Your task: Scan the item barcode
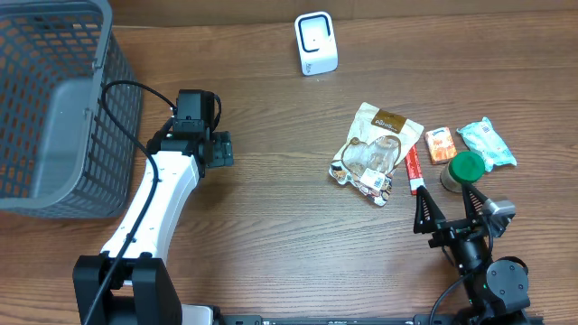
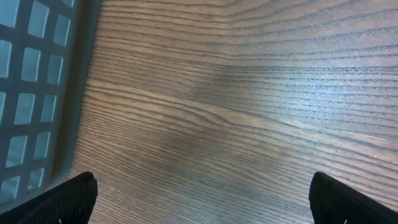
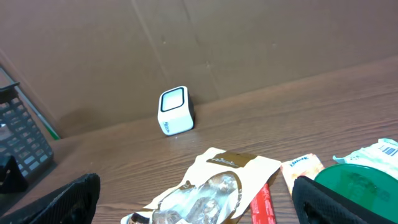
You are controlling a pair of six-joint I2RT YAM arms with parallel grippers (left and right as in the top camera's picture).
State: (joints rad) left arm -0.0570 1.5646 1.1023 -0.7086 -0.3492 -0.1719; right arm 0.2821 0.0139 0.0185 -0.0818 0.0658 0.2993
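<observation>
**On the wooden table: both grippers empty**

Upper left, a grey plastic mesh basket (image 1: 54,108). Beside it, the left gripper (image 1: 219,149), jaws spread. Top centre, the white cube-shaped barcode scanner (image 1: 316,43). Centre-right, the beige-and-clear snack pouch (image 1: 375,144). Lower right, the right gripper (image 1: 445,208), jaws wide apart.

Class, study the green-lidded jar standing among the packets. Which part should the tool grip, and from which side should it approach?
Probably the round green lid, from above, straddling its width. The jar stands upright, and the red tube, orange packet and pale blue packet crowd its sides, leaving little room for a sideways approach.
</observation>
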